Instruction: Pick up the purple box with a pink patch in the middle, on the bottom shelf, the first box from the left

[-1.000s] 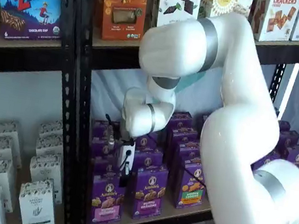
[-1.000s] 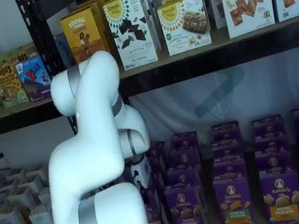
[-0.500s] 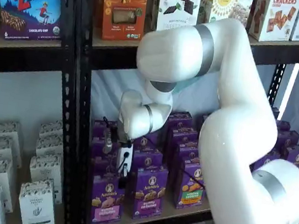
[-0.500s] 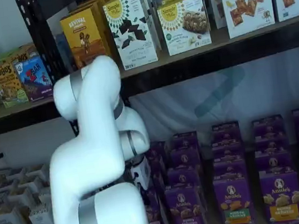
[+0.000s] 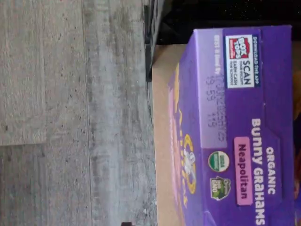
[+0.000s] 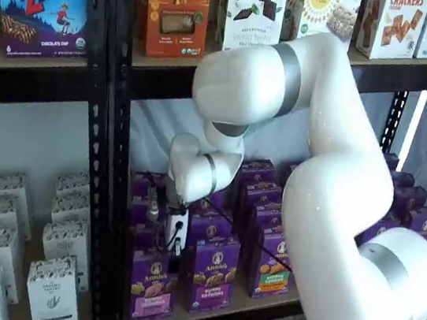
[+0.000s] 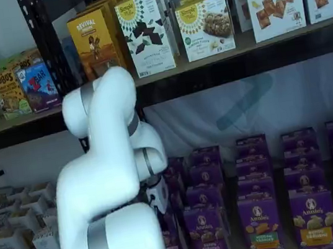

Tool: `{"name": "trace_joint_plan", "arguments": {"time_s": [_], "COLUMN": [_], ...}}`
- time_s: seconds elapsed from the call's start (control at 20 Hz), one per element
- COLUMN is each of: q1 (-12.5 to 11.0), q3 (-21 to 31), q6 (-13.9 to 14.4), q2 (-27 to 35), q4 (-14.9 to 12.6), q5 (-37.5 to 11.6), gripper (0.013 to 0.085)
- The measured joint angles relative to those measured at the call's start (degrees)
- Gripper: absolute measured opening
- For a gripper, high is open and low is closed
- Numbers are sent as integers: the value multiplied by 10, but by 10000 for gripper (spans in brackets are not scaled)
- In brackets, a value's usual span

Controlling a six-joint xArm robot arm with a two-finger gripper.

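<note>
The purple box [image 6: 152,282] with a pink band stands at the left end of the bottom shelf [image 6: 234,307], front of its row. The wrist view shows its top [image 5: 235,127], printed "Organic Bunny Grahams Neapolitan" with a pink patch, on the tan shelf deck [image 5: 162,141]. My gripper [image 6: 175,244] hangs just above this box, white body up and black fingers down. The fingers show side-on, so I cannot tell their gap. In a shelf view the arm hides most of the box [image 7: 172,239], and only the gripper's white body [image 7: 159,194] shows.
More purple boxes fill the bottom shelf in rows, one with green lettering [image 6: 214,275] and one with orange [image 6: 271,272] farther to the right. A black upright [image 6: 105,193] stands just left of the box. White cartons [image 6: 52,288] sit in the left bay. Boxes line the upper shelf [image 6: 175,7].
The arm has shifted a little down, and the gripper has edged down with it above the purple box. No box has moved.
</note>
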Motion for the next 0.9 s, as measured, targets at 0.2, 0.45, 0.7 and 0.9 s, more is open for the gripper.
{"name": "trace_joint_plan", "arguments": {"time_s": [0.2, 0.45, 0.7, 0.9], "q1": [1, 2, 4, 5], "q3": [-13, -32, -46, -59], "q6": [-10, -7, -3, -6], "q2": [8, 20, 33, 47], "q4": [12, 11, 8, 13], "q5": [9, 21, 20, 21], "gripper": [850, 850, 850, 850]}}
